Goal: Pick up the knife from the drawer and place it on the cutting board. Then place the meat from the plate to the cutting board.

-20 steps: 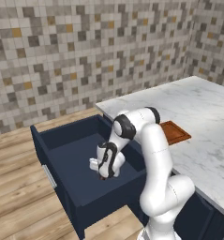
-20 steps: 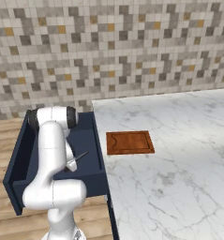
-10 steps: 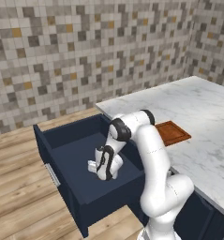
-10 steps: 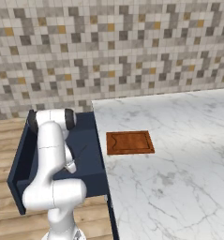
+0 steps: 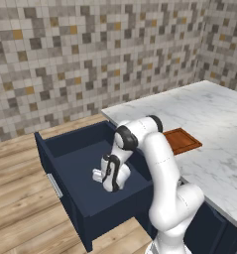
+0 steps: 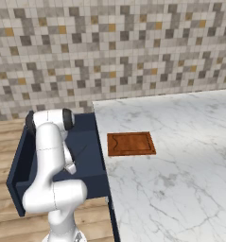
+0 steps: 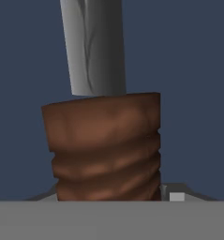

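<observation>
One change is to be noted at the knife (image 7: pixel 104 145): over the last second the gripper (image 5: pixel 112 187) has been lowered deeper inside the drawer (image 5: pixel 70 144) and its jaws have been drawn in toward the reddish-brown handle. In the hand view the handle is seen very close, upright between the jaws, with the pale blade running away from it over the drawer floor. Whether the handle is already clamped or merely flanked cannot be told. The knife is judged to lie on the drawer floor, not yet lifted; the grasp is taken to be the step in hand, with the carry and the meat step left undone.

Outward from the drawer, the cutting board (image 6: pixel 131 143) is found just beyond its counter-side wall, flat on the marble counter (image 6: pixel 180 189) and bare. The drawer is pulled fully out over the wooden floor (image 5: pixel 21 198), with the tiled wall (image 6: pixel 109 47) behind it.

Between drawer floor and board, the drawer's side wall and the counter edge must be cleared, so a lift out of the drawer is thought to be called for before any sideways carry.
</observation>
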{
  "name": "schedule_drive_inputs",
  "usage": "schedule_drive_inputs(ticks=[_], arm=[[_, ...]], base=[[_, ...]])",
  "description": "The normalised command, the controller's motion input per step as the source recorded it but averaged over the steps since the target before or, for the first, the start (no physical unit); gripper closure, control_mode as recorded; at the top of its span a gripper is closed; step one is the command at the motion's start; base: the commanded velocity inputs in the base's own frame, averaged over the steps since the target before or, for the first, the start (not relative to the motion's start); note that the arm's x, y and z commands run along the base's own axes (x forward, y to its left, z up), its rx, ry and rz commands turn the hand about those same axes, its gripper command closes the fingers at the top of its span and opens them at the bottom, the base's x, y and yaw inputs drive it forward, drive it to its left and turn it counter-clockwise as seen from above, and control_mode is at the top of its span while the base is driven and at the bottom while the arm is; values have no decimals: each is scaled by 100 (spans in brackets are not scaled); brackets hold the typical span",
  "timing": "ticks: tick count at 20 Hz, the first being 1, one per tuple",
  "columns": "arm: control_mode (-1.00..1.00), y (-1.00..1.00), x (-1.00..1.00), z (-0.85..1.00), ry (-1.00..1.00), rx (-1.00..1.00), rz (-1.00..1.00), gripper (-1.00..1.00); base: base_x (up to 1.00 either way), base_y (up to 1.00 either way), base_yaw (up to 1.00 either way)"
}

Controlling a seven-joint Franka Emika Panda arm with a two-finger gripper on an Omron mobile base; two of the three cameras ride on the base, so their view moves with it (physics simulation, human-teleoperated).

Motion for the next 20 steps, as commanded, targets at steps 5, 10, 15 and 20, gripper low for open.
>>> schedule_drive_inputs(ticks=[5,10,15,20], arm=[[-100,0,-19,46,-11,3,0,100],[-100,0,-29,61,-10,0,0,100],[-100,5,-40,63,-8,0,0,100],[-100,27,-41,58,-4,0,0,100]], base=[[0,0,0],[0,0,0],[0,0,0],[0,0,0]])
